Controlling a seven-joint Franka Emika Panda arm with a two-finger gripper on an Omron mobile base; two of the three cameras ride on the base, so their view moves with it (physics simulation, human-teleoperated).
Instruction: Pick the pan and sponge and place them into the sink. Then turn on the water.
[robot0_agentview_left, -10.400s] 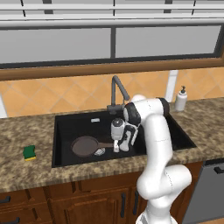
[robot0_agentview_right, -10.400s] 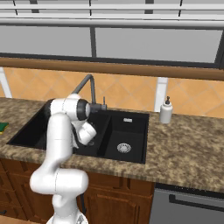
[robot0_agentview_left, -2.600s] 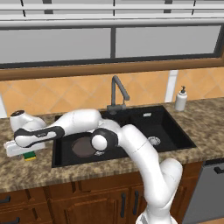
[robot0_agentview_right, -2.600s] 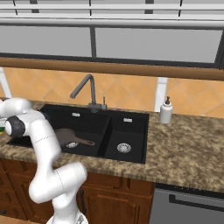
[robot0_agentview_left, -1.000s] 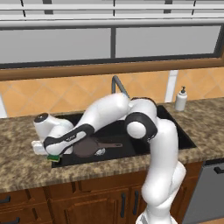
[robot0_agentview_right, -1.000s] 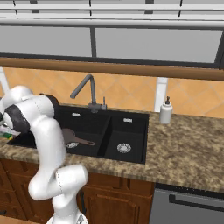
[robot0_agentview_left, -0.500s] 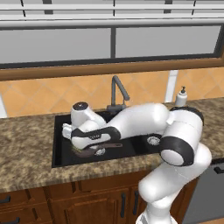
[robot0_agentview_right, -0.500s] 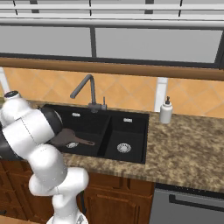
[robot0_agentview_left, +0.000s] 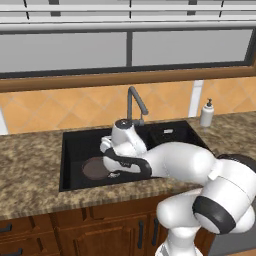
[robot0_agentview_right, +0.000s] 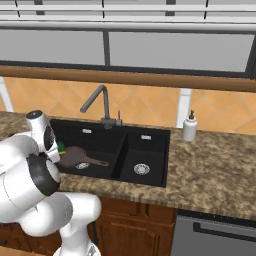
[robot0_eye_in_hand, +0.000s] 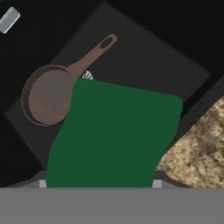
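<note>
Looking down from the hand view, we see the green sponge (robot0_eye_in_hand: 116, 138) up close, held in the tool (robot0_eye_in_hand: 99, 186), whose fingertips show at either side of it. Its long axis runs from the lower left of that view toward the upper right. Beyond it lies the pan (robot0_eye_in_hand: 47, 94) on the floor of the sink (robot0_eye_in_hand: 144, 52), its round bowl at the left and its long handle pointing up and to the right, past a sliver of silver drain beside the sponge's top edge.

From the left base view, we find the pan (robot0_agentview_left: 95, 168) in the large left basin of the sink (robot0_agentview_left: 75, 145), and the white arm bent low over it, covering the tool; the sponge cannot be made out there. The right base view adds a small patch of green sponge (robot0_agentview_right: 61, 147) beside the wrist, above the pan (robot0_agentview_right: 74, 156), whose handle points right toward the divider. A grey faucet (robot0_agentview_right: 97, 102) stands behind the basins and a white soap dispenser (robot0_agentview_right: 189, 128) sits on the speckled countertop (robot0_agentview_right: 215, 165). No writing is readable anywhere.
</note>
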